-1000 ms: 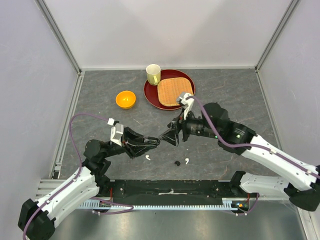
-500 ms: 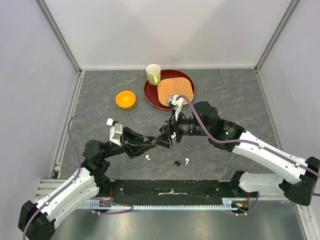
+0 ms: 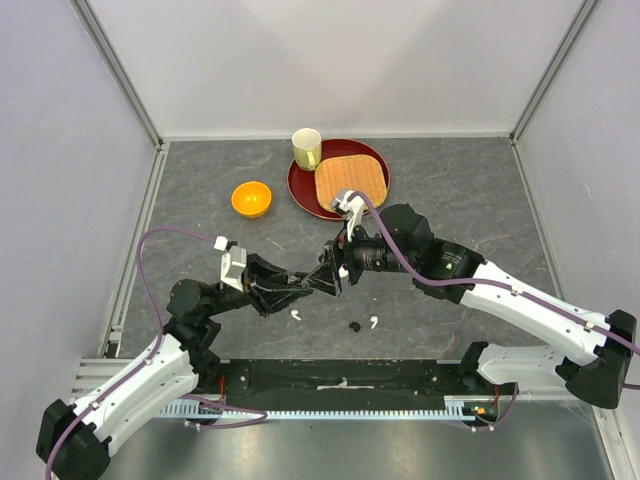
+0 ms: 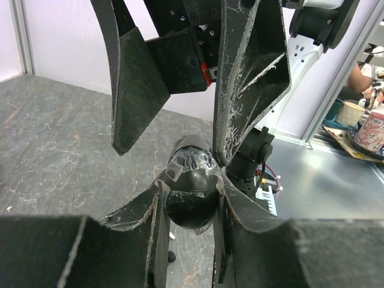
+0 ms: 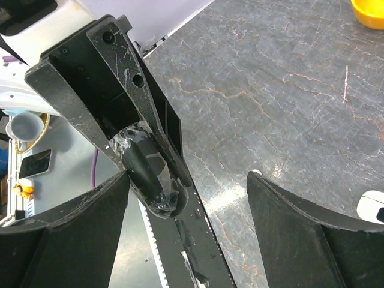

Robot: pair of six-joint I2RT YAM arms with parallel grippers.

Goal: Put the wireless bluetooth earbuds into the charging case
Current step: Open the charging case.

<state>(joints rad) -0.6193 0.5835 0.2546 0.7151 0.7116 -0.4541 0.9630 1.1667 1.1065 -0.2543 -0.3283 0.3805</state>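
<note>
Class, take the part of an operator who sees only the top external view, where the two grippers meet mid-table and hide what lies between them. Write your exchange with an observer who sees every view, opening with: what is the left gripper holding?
Observer: The left gripper is shut on a black rounded case wrapped in clear film.
Operator: Has the right gripper gripped it too?
Observer: No. The right gripper is open and straddles the case, one finger close beside it, the other well apart.
Operator: Is the case off the table?
Observer: It seems so: the left wrist view shows table beneath it.
</note>
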